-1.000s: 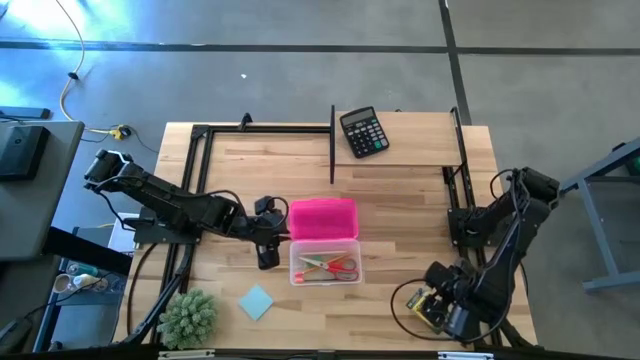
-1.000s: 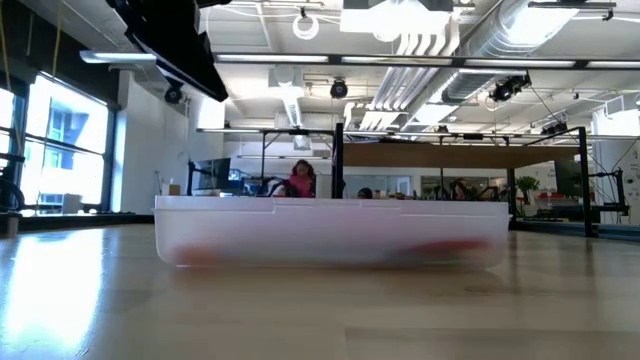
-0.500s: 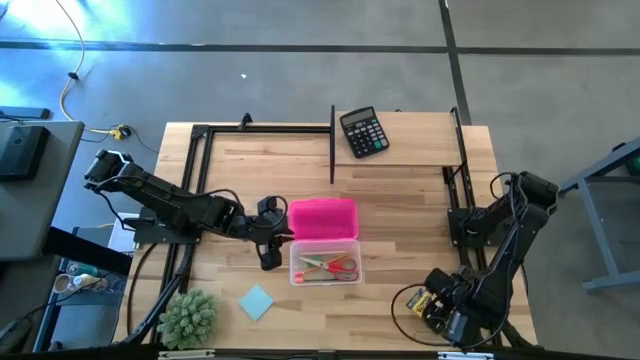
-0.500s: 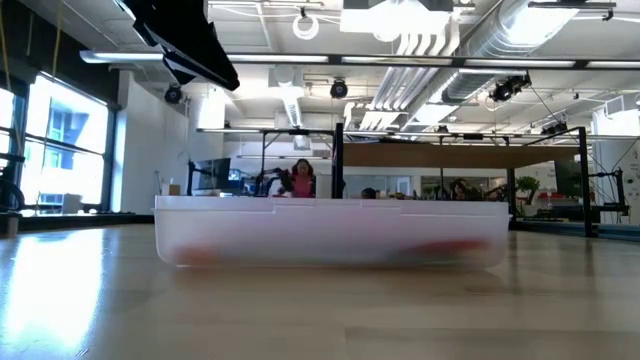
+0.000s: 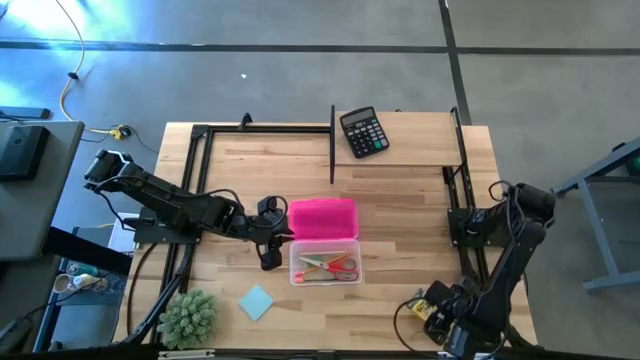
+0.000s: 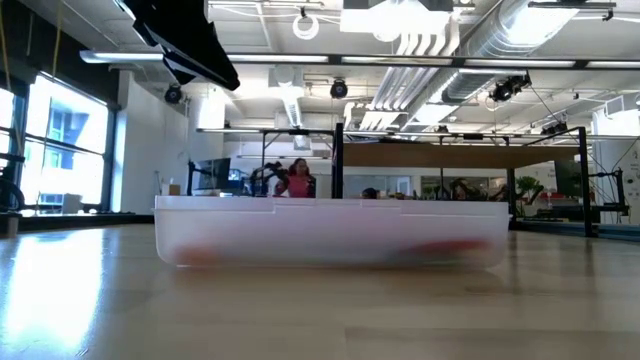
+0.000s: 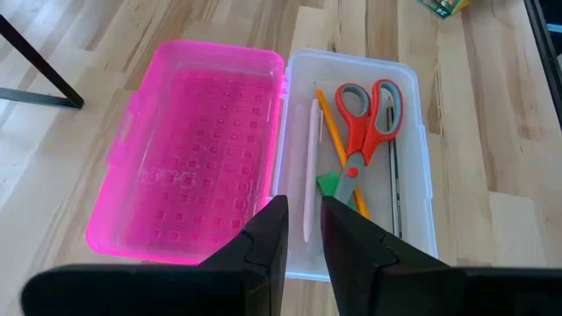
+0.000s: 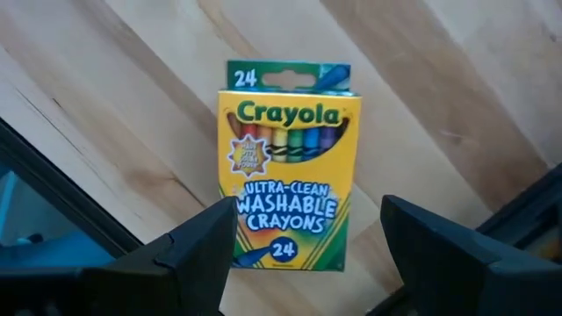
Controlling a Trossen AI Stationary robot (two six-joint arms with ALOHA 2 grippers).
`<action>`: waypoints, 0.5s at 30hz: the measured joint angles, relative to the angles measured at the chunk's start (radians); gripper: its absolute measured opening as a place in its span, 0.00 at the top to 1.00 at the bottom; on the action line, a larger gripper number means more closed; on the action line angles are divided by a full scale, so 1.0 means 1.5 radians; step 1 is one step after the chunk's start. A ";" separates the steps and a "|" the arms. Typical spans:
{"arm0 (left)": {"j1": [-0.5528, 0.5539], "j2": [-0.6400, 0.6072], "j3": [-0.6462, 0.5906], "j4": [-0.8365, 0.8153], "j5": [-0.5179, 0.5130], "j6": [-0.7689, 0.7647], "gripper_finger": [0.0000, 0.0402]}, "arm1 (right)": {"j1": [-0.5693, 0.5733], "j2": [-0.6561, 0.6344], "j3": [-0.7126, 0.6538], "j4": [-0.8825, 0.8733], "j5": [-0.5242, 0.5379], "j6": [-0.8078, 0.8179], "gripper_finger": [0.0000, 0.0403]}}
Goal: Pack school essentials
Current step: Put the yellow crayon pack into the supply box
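Note:
The clear pencil box [image 5: 324, 265] stands open with its pink lid [image 5: 323, 218] laid flat on the far side. Inside lie the red-handled scissors [image 7: 369, 123], orange pencil [image 7: 334, 140], pale stick [image 7: 310, 167] and green eraser [image 7: 328, 184]. My left gripper [image 5: 268, 248] hovers by the box's left side, its fingers [image 7: 268, 241] almost together, holding nothing. The crayon box [image 8: 290, 162] lies flat on the table near the right near corner. My right gripper [image 8: 307, 254] is open above it, one finger on either side, not touching. The light blue notepad [image 5: 256, 302] lies flat on the table near the front edge.
The black calculator [image 5: 363, 132] sits at the far edge, and the fuzzy green plant [image 5: 188, 318] is at the near left corner. Black frame rails [image 5: 332, 145] run along the far, left and right sides. In the low view the box [image 6: 330, 235] fills the middle.
My right gripper has moved toward the table's near edge, staying open over the crayon box. The box and its contents have not moved.

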 joint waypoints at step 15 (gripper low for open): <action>0.000 0.000 0.000 -0.001 0.000 0.000 0.84 | 0.013 0.061 0.000 0.037 0.011 0.001 0.10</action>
